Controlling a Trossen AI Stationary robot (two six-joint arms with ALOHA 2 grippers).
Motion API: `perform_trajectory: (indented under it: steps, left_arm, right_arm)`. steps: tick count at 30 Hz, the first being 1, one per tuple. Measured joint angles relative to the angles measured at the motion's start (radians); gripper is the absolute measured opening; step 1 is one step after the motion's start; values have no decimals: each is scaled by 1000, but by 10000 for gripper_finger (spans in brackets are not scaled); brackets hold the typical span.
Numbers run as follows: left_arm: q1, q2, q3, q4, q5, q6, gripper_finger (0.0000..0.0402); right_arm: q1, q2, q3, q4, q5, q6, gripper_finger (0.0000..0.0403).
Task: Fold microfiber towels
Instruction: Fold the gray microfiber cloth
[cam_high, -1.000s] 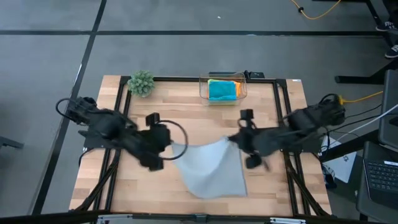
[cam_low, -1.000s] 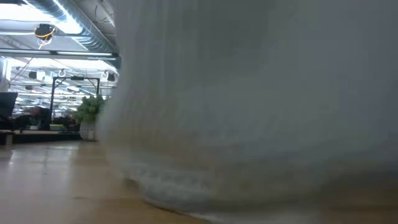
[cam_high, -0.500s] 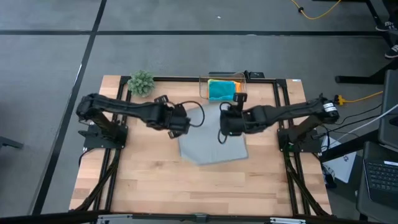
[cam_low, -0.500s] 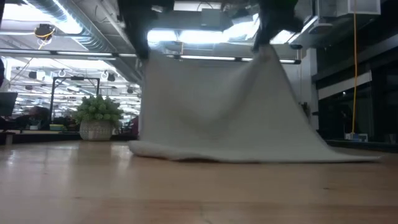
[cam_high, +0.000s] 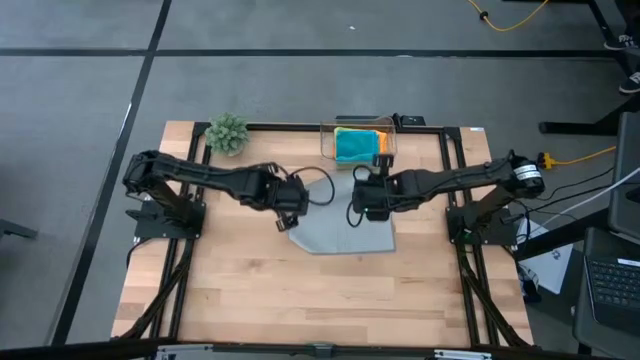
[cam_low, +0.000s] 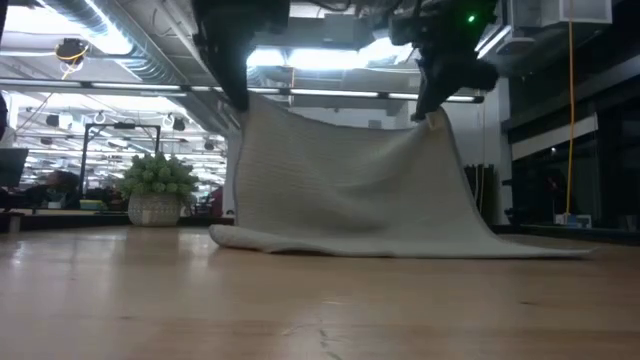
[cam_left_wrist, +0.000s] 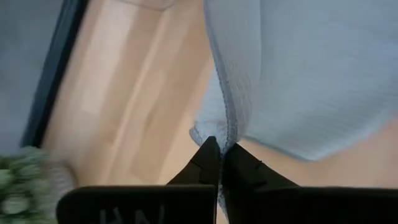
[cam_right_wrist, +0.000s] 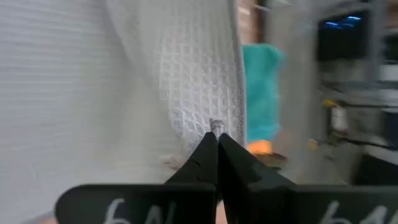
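Left claw & right claw — each pinching a grey towel corner, lifted mid-table, rest trailing on wood

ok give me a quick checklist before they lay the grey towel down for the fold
1. Left gripper pinches a corner of the light grey towel: ok.
2. Right gripper pinches the other raised corner: ok.
3. Both raised corners level: ok.
4. Lower edge of the towel rests on the wooden table: ok.
5. Table in front of the towel free for the fold: ok.
6. Clear box with the turquoise towel stands apart from the grey towel: ok.
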Motion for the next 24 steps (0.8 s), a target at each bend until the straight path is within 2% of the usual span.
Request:
perform_trajectory:
  steps: [6, 14, 19, 24]
  left_arm:
    - [-109, 0, -49, 64, 4, -91, 0]
    - [-220, 0, -224, 309, -6, -169, 0]
    - [-248, 0, -294, 479, 1, -174, 0]
    - [-257, 0, -320, 544, 41, -202, 0]
  right_arm:
    - [84, -1, -24, 13, -153, 91, 2]
    - [212, 0, -162, 44, -174, 226, 2]
    - [272, 0, -233, 114, -183, 275, 2]
    - [301, 0, -295, 153, -243, 328, 2]
